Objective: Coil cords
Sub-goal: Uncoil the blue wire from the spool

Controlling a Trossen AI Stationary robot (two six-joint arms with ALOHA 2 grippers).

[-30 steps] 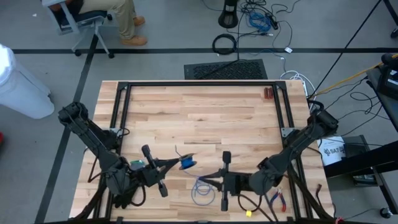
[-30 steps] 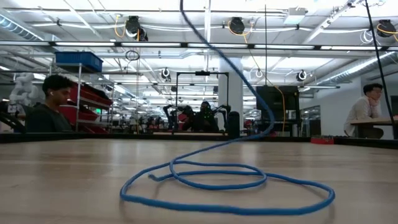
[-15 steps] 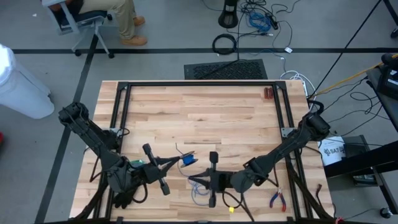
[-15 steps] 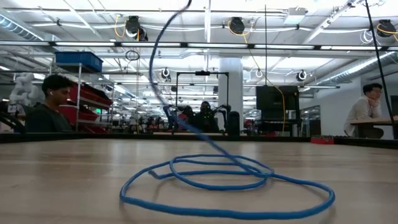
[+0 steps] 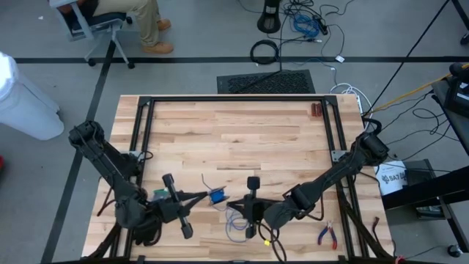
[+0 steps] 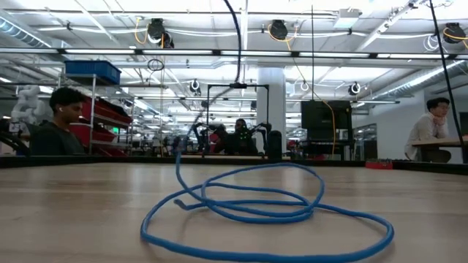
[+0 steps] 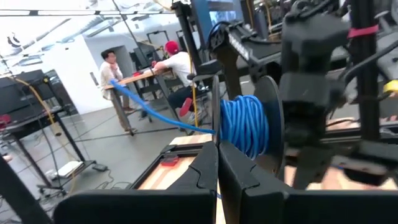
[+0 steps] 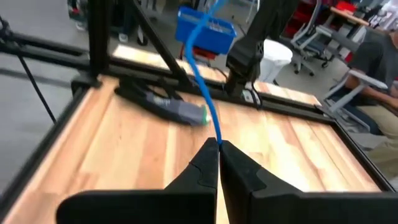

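Your left tool (image 5: 207, 195) is clenched on a spool (image 7: 249, 124) wound with thin blue cord (image 5: 236, 224); your right tool (image 8: 218, 144) pinches the strand, loose loops lying on the tabletop (image 5: 242, 139) between them.

Table (image 5: 242, 132) pale wood (planked, matt); cord (image 6: 256, 212) smooth blue plastic; frame (image 5: 234, 98) black metal.

Loose loops of the blue cord (image 5: 236, 224) are cluttering the bottom center of the table (image 5: 242, 139); the upper half is lying open.
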